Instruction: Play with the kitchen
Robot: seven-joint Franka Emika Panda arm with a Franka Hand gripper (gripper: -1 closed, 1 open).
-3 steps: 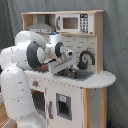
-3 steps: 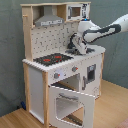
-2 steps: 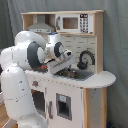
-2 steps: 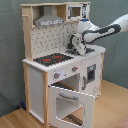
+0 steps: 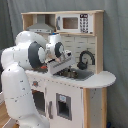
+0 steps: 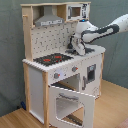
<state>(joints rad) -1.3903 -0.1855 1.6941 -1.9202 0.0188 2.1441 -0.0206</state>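
- The kitchen (image 6: 60,75) stands against a grey curtain, tall and pale, and fills the middle of both exterior views; it rests on a wooden floor (image 6: 112,107).
- The white arm (image 5: 22,75) reaches in over the worktop, and its gripper (image 5: 62,65) hangs low above the sink (image 5: 75,74), close to the black tap (image 5: 85,59). I judge it is placed there because the sink and tap are what it means to play with at this stage.
- From where I stand I cannot tell whether the fingers are open or closed, nor whether they hold anything; the wrist hides them in the first exterior view, and in the second exterior view they melt into the dark patch by the tap.
- The oven door (image 6: 70,105) stands swung open at the front, hinged at the side, so the oven's inside is open to reach. It juts out toward the room, and anything moving low in front of it could catch it.
- The hob (image 6: 52,59), black with red rings, lies bare toward the second exterior view's left, well apart from the gripper.
- Above it sit the grey hood (image 6: 49,20) and the pegboard back (image 6: 50,39); a toy microwave (image 5: 74,22) sits on the upper shelf, untouched.
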